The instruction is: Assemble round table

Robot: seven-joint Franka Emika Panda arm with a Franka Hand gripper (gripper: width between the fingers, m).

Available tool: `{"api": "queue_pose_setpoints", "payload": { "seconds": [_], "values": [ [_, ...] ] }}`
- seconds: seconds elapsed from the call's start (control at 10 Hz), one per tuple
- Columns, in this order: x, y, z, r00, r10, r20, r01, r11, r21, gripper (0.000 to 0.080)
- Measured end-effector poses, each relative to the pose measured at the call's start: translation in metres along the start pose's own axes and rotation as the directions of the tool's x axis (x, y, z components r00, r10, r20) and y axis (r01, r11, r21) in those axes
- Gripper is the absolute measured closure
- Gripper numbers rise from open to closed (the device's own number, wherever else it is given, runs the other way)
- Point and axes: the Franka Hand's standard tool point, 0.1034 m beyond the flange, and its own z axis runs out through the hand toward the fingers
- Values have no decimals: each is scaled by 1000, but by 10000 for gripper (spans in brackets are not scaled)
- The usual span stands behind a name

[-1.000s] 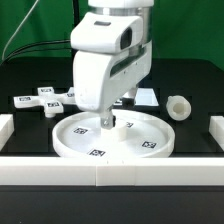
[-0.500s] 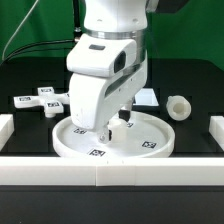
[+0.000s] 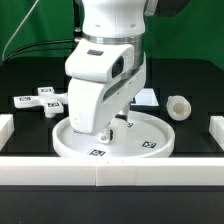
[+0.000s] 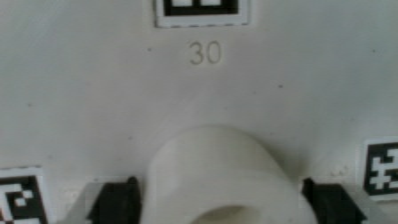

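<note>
The large rimmed round disc (image 3: pixel 150 135) lies flat on the black table near the front rail, with tags on its face. My gripper (image 3: pixel 112 128) is down over the middle of the disc. In the wrist view the disc's face (image 4: pixel 107 100) fills the picture, and its white central hub (image 4: pixel 217 170) stands between my two dark fingers (image 4: pixel 118 200), with a small gap on each side. The gripper (image 4: pixel 217 200) is open. The short thick cylinder (image 3: pixel 178 106) lies at the exterior view's right. The cross-shaped piece (image 3: pixel 45 100) lies at the exterior view's left.
Long white border rails run along the front (image 3: pixel 110 170) and both sides (image 3: pixel 5 128) of the table. The marker board (image 3: pixel 147 96) lies behind the arm, mostly hidden. A pale cable hangs at the back of the exterior view's left.
The arm has come down and shifted a little to the exterior view's left, bringing the fingers lower over the disc's hub. The parts have not moved.
</note>
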Motion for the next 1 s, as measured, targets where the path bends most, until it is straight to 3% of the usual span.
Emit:
{"api": "queue_pose_setpoints", "payload": {
  "seconds": [0.6, 1.0],
  "values": [
    [3, 0, 0, 1000, -8, 1, 8, 1000, -2, 391],
    [38, -3, 0, 998, -63, -13, 63, 998, -13, 390]
  ]
}}
